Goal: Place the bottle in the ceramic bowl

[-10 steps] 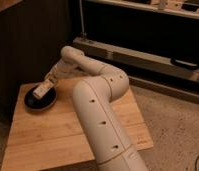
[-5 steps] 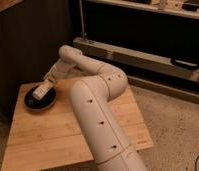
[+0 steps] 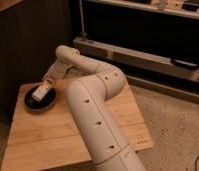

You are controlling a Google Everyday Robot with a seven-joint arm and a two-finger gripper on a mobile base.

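Whitish, light and stiff, the bottle (image 3: pixel 41 91) may or may not be in the gripper, which is over the ceramic bowl (image 3: pixel 40 99), at the desk's (image 3: pixel 63 130) ten o'clock; whether the fingers pinch it cannot be told; a mid-body hold is judged best.

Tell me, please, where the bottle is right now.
In the camera view, the bottle cannot be made out; the end effector is at the left, over the ceramic bowl on the wooden table.

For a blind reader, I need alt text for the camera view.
A white robot arm reaches left across a wooden table, its claw over a black bowl.
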